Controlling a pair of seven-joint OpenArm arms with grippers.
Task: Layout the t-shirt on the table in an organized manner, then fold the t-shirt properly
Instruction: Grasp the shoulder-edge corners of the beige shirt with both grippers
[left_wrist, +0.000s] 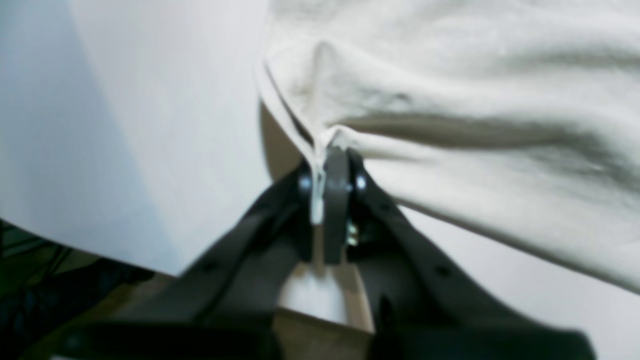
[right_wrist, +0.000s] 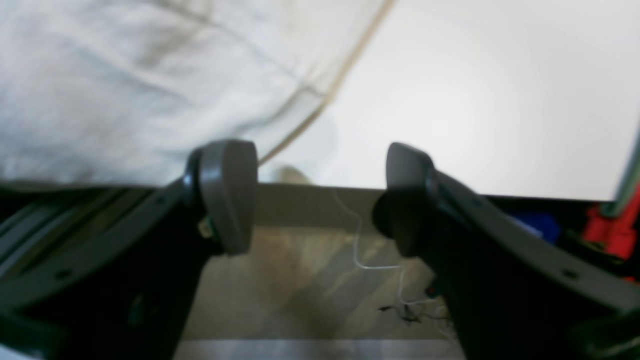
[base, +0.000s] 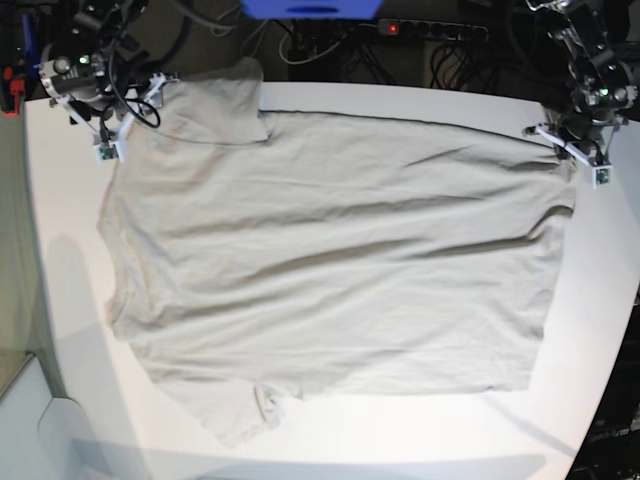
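Base view: t-shirt (base: 330, 260) spread nearly flat on bench (base: 600, 330). Left jaws pinch far-right hem corner, keeping cloth taut; right jaws gape, empty, beside far-left sleeve.

The right dark grey plastic two-fingered tool (right_wrist: 320, 197) has rounded grey pads (right_wrist: 227, 195). Small screws dot its black finger arms. Black cables loop over the metal arm (base: 85, 70) at the surface's far corner.

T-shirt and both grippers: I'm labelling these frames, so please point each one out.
t-shirt (base: 330, 260): base view, middle of the spread body.
left gripper (left_wrist: 330, 172): left wrist view, tips pinching the shirt's edge.
right gripper (right_wrist: 320, 192): right wrist view, gap between its parted fingertips.
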